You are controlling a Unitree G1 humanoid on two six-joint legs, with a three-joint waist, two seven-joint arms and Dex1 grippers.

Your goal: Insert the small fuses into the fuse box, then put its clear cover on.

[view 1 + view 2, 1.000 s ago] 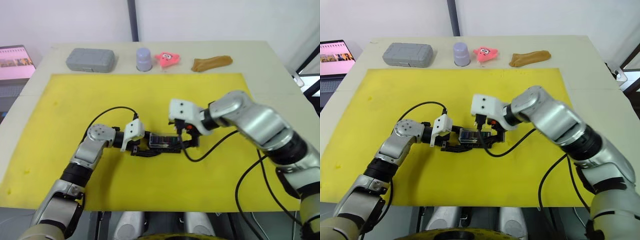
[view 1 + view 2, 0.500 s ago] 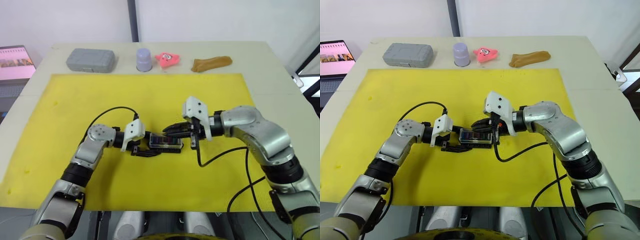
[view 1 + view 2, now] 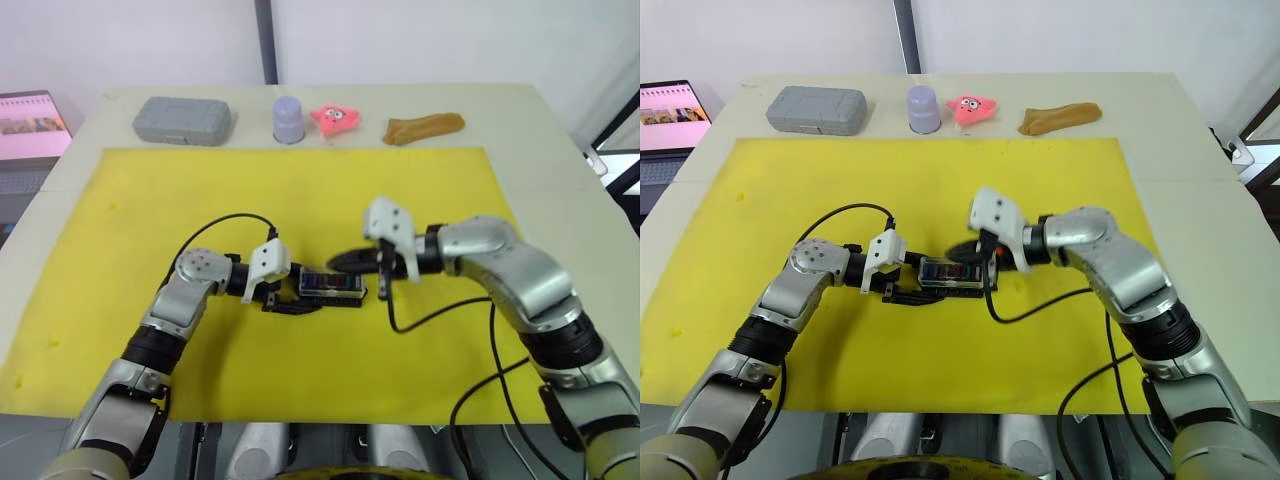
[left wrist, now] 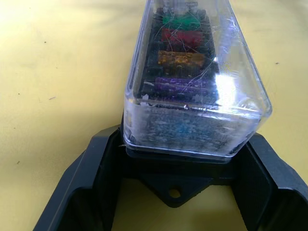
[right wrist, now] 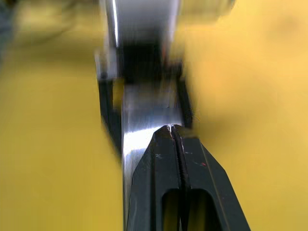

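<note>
The black fuse box [image 3: 332, 285] lies in the middle of the yellow mat [image 3: 140, 200] with the clear cover [image 4: 192, 72] sitting over it. Green, red, yellow and purple small fuses [image 4: 182, 36] show through the cover, seated in their slots. My left gripper [image 3: 283, 296] is shut on the box's left end, one black finger [image 4: 91, 183] on each side of its base. My right gripper [image 3: 337, 262] is shut with nothing in it. Its joined fingertips [image 5: 172, 132] point left, just above the right end of the cover.
Along the far table edge stand a grey case [image 3: 182, 119], a lavender cup [image 3: 288, 119], a pink toy [image 3: 336, 117] and a brown object [image 3: 424, 127]. A laptop [image 3: 30, 125] sits off the table's left. Black cables loop from both wrists over the mat.
The right gripper closed, turned a little at the box's right end and now points left, level, just above the cover. The left gripper and the box have stayed put.
</note>
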